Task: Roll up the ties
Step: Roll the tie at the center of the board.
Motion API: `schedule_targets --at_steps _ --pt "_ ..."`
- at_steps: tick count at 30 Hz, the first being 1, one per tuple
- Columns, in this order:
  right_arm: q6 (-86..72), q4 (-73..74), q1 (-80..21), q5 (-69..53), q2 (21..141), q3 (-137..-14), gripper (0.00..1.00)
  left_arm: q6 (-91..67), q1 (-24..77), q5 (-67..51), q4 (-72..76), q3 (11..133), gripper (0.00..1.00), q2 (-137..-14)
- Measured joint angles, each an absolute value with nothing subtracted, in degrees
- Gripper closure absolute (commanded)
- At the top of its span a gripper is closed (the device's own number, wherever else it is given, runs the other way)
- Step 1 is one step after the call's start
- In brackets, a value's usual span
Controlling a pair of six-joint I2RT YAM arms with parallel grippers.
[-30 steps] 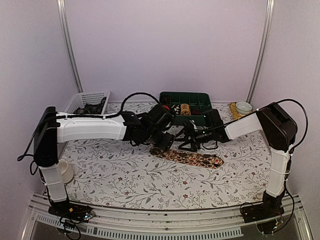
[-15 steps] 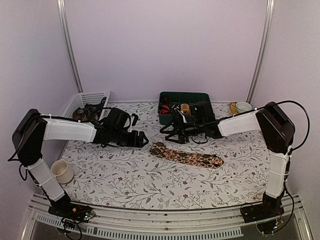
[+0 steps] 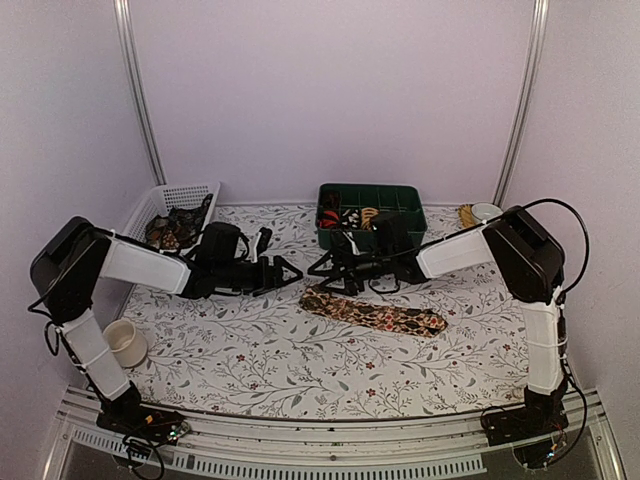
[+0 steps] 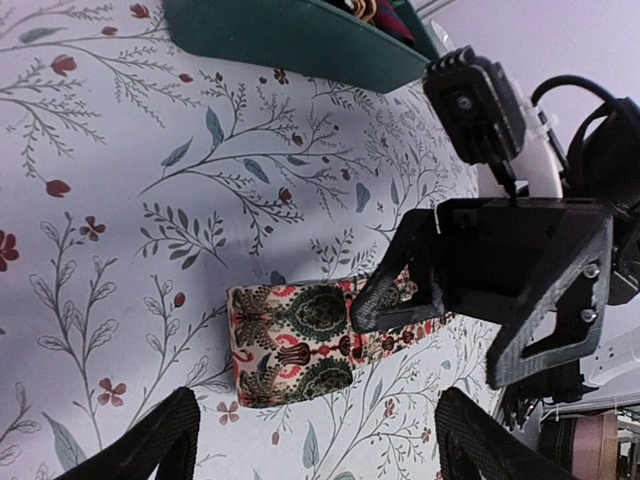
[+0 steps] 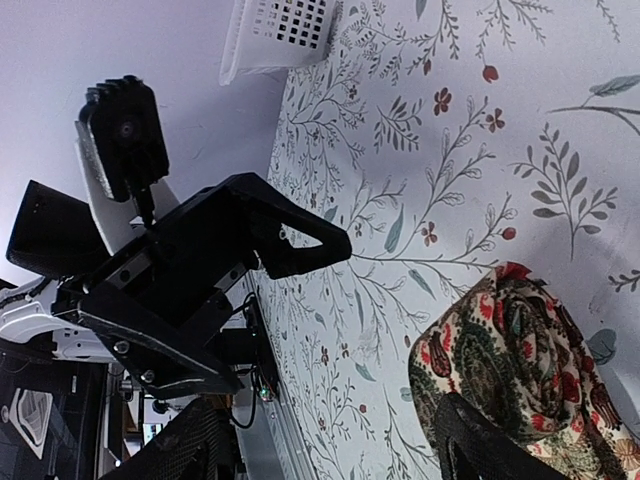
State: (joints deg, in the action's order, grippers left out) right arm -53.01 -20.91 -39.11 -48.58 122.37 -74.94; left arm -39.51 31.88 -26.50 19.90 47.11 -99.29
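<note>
A dark brown tie (image 3: 375, 314) with reddish-cream floral print lies flat across the middle of the table, its left end (image 3: 318, 298) folded over on itself. My left gripper (image 3: 290, 272) hovers open just left of that end, nothing between its fingers. My right gripper (image 3: 322, 278) hangs open just above and behind the same end, facing the left one. The left wrist view shows the folded end (image 4: 295, 345) ahead of the left gripper (image 4: 310, 452), partly covered by a right gripper finger (image 4: 395, 290). In the right wrist view the tie (image 5: 510, 355) sits beside the right gripper (image 5: 335, 450).
A green compartment tray (image 3: 400, 195) with rolled ties (image 3: 371, 217) stands at the back centre. A white mesh basket (image 3: 190, 193) holding more ties is at back left. A cup (image 3: 127, 341) sits front left, a small bowl (image 3: 487, 212) back right.
My left gripper has drawn back to the left from the tie's folded end. My right gripper has moved left from mid-tie to that end.
</note>
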Motion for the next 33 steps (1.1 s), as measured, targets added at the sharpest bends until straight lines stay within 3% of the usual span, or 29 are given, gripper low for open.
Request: schedule_targets --at_steps 24,33 --pt "-51.4 -21.0 -39.1 -48.3 124.6 -71.5 0.26 -46.2 31.9 -34.3 31.8 46.5 0.15 -110.1" --pt "-51.4 -21.7 -39.1 -48.3 124.6 -71.1 0.26 -47.5 33.0 -36.3 36.0 47.6 0.22 -114.7"
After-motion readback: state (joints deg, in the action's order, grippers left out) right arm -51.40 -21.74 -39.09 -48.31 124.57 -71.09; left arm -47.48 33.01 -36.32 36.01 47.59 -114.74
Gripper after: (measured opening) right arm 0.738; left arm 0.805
